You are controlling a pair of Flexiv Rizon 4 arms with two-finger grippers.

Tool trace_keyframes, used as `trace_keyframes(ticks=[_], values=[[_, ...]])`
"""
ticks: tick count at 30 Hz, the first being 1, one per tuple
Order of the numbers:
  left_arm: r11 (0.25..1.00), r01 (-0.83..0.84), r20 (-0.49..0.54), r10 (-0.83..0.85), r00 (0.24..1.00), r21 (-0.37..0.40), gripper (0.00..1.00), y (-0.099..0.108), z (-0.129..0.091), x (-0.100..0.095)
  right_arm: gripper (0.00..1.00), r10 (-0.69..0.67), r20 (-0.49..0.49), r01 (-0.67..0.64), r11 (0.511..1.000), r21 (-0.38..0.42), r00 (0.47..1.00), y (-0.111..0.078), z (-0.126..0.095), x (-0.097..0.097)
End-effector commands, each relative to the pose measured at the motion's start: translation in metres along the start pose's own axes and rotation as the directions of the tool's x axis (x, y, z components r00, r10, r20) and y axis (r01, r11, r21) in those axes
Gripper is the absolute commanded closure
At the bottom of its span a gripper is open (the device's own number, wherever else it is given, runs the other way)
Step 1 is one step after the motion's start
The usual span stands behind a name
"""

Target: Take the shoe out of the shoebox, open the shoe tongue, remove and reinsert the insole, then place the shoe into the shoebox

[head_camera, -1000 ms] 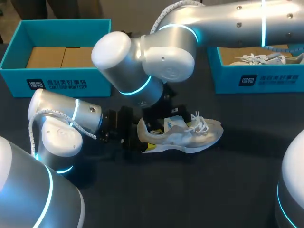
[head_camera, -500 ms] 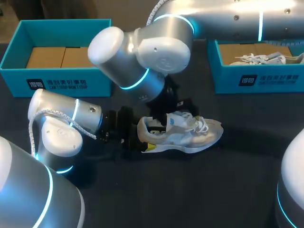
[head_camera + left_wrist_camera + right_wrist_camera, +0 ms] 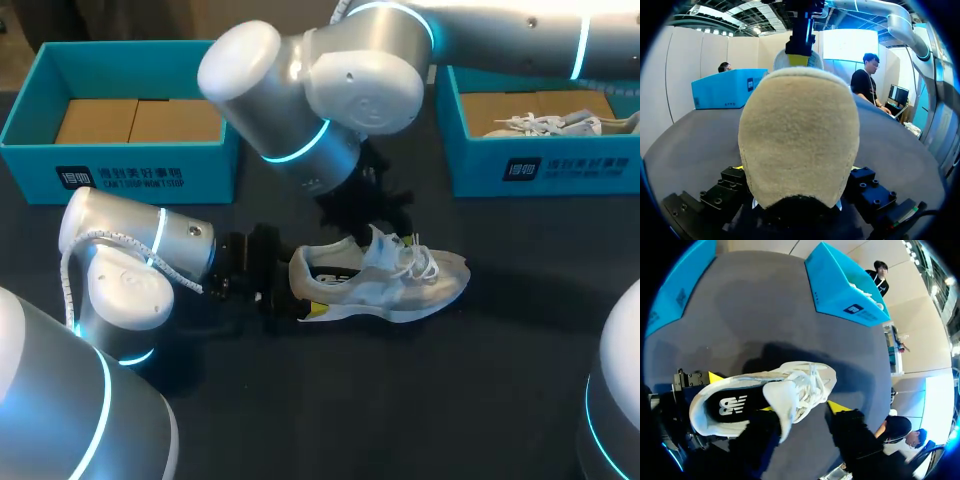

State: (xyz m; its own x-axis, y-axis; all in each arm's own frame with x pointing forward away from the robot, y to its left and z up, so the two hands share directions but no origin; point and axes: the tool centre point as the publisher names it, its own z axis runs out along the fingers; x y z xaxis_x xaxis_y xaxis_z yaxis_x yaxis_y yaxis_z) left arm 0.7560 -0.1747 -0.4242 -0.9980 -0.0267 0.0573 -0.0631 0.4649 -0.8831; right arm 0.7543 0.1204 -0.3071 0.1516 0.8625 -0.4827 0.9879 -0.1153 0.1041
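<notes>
**Sneaker on tabletop, heel clamped, tongue up**

The left end effector [image 3: 295, 292] is clamped on the heel of the white sneaker [image 3: 400, 290], one finger on each side. The sneaker sits upright on the dark tabletop [image 3: 450, 400], toe pointing away from that end effector.

Left wrist view: the tan heel fills the space between the fingers. Nothing of the shoe's inside shows.

The right end effector [image 3: 802, 408] hangs just above the shoe opening. Its fingers are about half closed and grip nothing. The tongue [image 3: 781, 402] stands raised against one finger, and the laces [image 3: 812, 382] lie under the gap between the tips.

The right wrist view shows the black insole [image 3: 735, 405]. It lies flat inside the shoe, heel-side of the right end effector.

The head view shows the right fingers below the wrist, and it alone shows both teal boxes clearly. The left shoebox [image 3: 120, 170] is beyond the left end effector and has a cardboard insert [image 3: 135, 120]. The right shoebox [image 3: 540, 165] is well apart from the right end effector and holds a second shoe [image 3: 560, 123].
</notes>
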Motion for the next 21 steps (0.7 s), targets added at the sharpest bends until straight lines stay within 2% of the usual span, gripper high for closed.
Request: trace_keyframes(ticks=[1,7,15,21], values=[[1.0,0.001,-0.002,-0.001,1.0,-0.003,1.0,0.002,0.004,0.002,1.0,0.123,-0.028,-0.123,0.992,-0.001,0.992,-0.002,0.004,-0.001],[1.0,0.001,-0.002,-0.001,1.0,-0.003,1.0,0.002,0.004,0.002,1.0,0.123,-0.074,-0.123,0.992,0.008,0.99,0.003,0.018,-0.006],[1.0,0.001,-0.002,-0.001,1.0,-0.003,1.0,0.002,0.004,0.002,1.0,0.127,-0.065,-0.129,0.992,-0.019,0.99,0.016,0.034,-0.04],[1.0,0.001,-0.002,-0.001,1.0,-0.003,1.0,0.002,0.004,0.002,1.0,0.107,-0.051,-0.109,0.994,-0.026,0.993,0.023,0.059,-0.056]])
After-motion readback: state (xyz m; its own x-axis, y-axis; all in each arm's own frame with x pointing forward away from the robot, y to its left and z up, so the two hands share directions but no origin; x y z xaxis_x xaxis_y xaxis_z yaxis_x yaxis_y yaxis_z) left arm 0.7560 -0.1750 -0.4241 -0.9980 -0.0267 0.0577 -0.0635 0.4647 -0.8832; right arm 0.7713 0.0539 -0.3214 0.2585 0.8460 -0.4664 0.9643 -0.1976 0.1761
